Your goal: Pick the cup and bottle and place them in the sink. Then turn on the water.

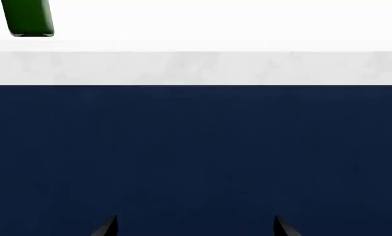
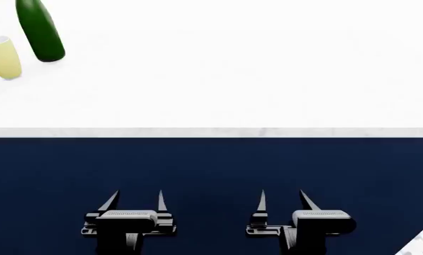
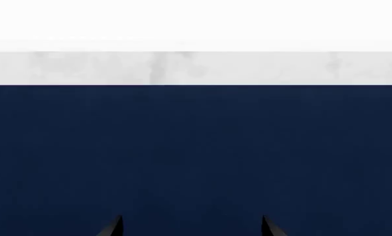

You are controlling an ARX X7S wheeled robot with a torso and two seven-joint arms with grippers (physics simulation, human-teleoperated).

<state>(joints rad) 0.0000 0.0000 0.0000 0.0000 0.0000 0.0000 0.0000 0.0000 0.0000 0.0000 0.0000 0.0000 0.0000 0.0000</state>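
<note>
green bottle [image 2: 40,33] top cropped, yellow cup [image 2: 2,57] edge-cut

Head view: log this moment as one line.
left gripper: open, empty | right gripper: open, empty | cup and bottle: upright on counter, far left | sink: not in view

The head view looks forward and down from above onto a white counter [image 2: 218,90], its front edge crossing mid-picture above a dark blue cabinet front [image 2: 211,164]. Both wrist views sit low and close, facing that cabinet front squarely, the counter's front edge near the top. All three share this edge.
</note>
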